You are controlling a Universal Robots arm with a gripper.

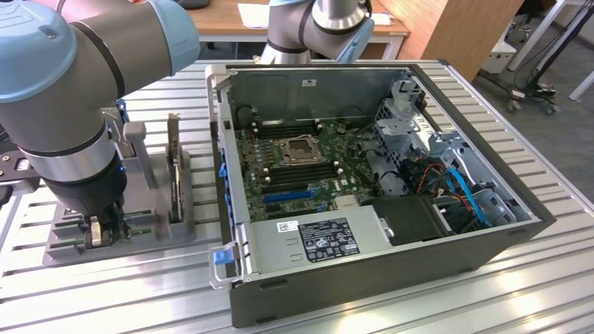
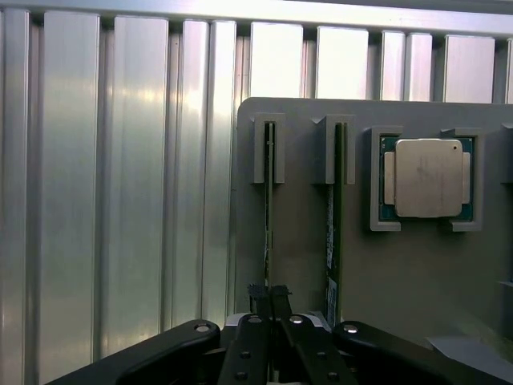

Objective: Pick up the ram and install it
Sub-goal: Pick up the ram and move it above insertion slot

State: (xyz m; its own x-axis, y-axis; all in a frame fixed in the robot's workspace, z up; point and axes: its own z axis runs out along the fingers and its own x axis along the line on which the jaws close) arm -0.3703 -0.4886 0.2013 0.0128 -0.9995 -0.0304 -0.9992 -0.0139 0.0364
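Gripper seemingly pinches the ram (edge-on in holder).

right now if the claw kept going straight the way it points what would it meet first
The ram: the claw looks shut on its upper edge. Pushing further would press that stick into its slot in the grey holder, though depth is hard to judge.

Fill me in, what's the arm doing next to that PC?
The arm's gripper is down at the grey parts holder beside the open computer case, shut on one ram stick that stands on edge in its slot. A second ram stick and a CPU sit in the same holder.
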